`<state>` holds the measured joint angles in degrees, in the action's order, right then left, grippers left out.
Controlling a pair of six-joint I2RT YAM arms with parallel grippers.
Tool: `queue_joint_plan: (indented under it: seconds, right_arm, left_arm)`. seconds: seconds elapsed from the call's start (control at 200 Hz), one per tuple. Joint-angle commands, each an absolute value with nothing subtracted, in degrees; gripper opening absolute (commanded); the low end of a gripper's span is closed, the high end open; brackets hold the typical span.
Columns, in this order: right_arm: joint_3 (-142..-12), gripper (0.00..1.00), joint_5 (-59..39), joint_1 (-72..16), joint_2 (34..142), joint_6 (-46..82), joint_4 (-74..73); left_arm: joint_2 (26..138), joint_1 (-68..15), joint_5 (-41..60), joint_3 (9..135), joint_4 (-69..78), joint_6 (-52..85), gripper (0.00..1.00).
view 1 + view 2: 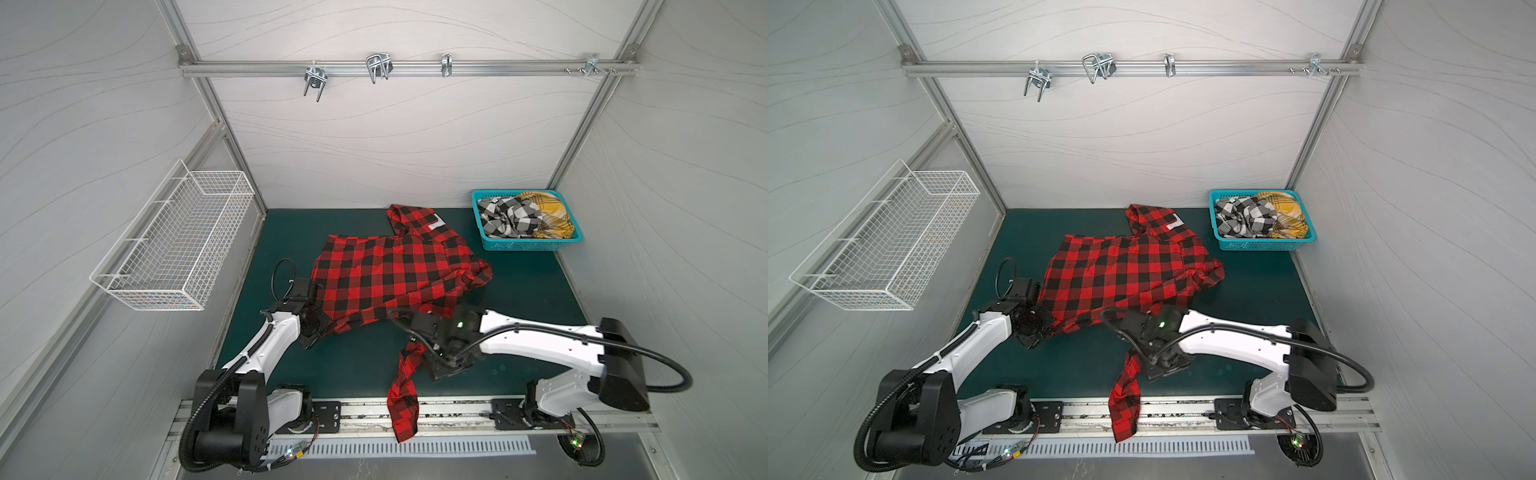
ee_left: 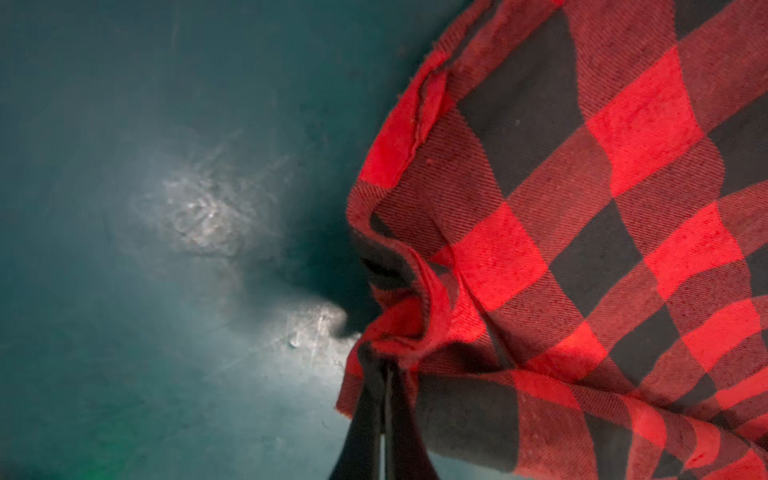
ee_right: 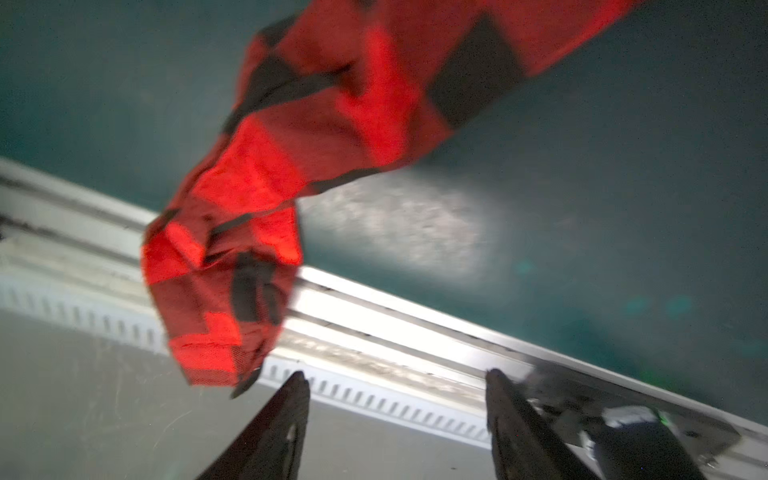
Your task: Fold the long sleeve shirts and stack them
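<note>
By my judgement little was done: the red-and-black shirt [image 1: 386,270] lay spread, unfolded, on the green desk [image 1: 519,299], its sleeve [image 1: 405,399] over the front rail [image 1: 457,409]. The left fingers [image 2: 361,428] pinched its edge; the right fingers [image 3: 274,436] stood open, empty. The black-and-white shirt [image 1: 509,216] and the yellow shirt [image 1: 548,212] waited crumpled in the blue basket [image 1: 523,246]. White walls [image 1: 374,145] enclosed all.

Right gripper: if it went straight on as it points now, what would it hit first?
Probably the slotted white strip, then the metal rail at the table's front edge. The right gripper aims its open fingers there, and the red-and-black shirt sleeve lies off to one side. Depth is unclear.
</note>
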<state>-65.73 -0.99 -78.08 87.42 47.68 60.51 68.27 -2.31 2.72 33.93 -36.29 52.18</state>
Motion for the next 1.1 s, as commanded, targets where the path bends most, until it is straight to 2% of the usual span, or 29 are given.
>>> queue_joint_plan:
  seconds: [0.0, 0.065, 0.175, 0.23, 0.335, 0.39, 0.42, 0.455, 0.515, 0.535, 0.645, 0.735, 0.855, 0.98, 1.095]
  right_arm:
    - [-68.4, 0.73, -8.6, -83.9, 91.9, 49.0, 55.8]
    - [-69.7, 0.79, -9.8, -86.1, 95.7, 50.0, 55.3]
    - [-71.0, 0.77, -11.9, -87.5, 100.9, 51.5, 55.8]
    - [-70.3, 0.73, -13.3, -87.5, 102.6, 53.0, 54.6]
    - [-67.6, 0.59, -14.5, -86.6, 103.5, 55.3, 51.7]
    - [-66.2, 0.49, -14.7, -85.7, 103.0, 56.1, 50.7]
    - [-65.6, 0.4, -14.3, -85.2, 102.5, 56.5, 50.5]
    - [-65.1, 0.29, -13.7, -84.6, 101.8, 56.8, 50.8]
    - [-65.4, 0.05, -10.1, -83.4, 100.1, 57.0, 53.9]
    - [-65.8, 0.0, -7.9, -83.0, 99.3, 57.0, 55.8]
    - [-70.7, 0.0, 5.4, -78.8, 94.2, 56.0, 70.3]
    - [-78.2, 0.0, 17.0, -70.9, 89.0, 54.3, 85.2]
    - [-94.3, 0.0, 25.8, -59.6, 84.1, 45.2, 89.9]
    - [-111.8, 0.0, 25.2, -50.9, 86.6, 34.9, 84.4]
    - [-121.1, 0.0, 19.4, -44.7, 95.6, 29.5, 77.9]
  left_arm:
    - [69.0, -2.4, 4.0, 35.6, -34.0, 52.3, 0.0]
    - [69.3, -2.5, 4.7, 36.2, -33.4, 52.3, 0.0]
    - [69.3, -2.4, 5.1, 36.8, -33.7, 51.9, 0.0]
    - [69.1, -2.4, 5.2, 36.7, -33.8, 51.8, 0.0]
    - [69.0, -2.4, 5.7, 36.1, -33.4, 51.8, 0.0]
    - [69.2, -2.4, 5.9, 35.7, -33.0, 51.8, 0.0]
    - [69.4, -2.4, 6.0, 35.5, -32.7, 51.7, 0.0]
    - [69.6, -2.4, 6.1, 35.4, -32.5, 51.5, 0.0]
    - [69.9, -2.4, 6.2, 35.2, -32.2, 51.3, 0.0]
    - [70.0, -2.4, 6.3, 35.2, -32.2, 51.3, 0.0]
    - [69.4, -2.4, 6.5, 35.1, -32.4, 51.2, 0.0]
    - [69.0, -2.4, 6.7, 35.1, -33.1, 50.9, 0.0]
    - [67.1, -2.5, 6.6, 35.9, -36.6, 49.4, 0.0]
    - [63.5, -3.2, 5.6, 36.5, -40.8, 46.8, 0.0]
    - [61.2, -4.0, 6.2, 36.0, -43.6, 45.4, 0.0]
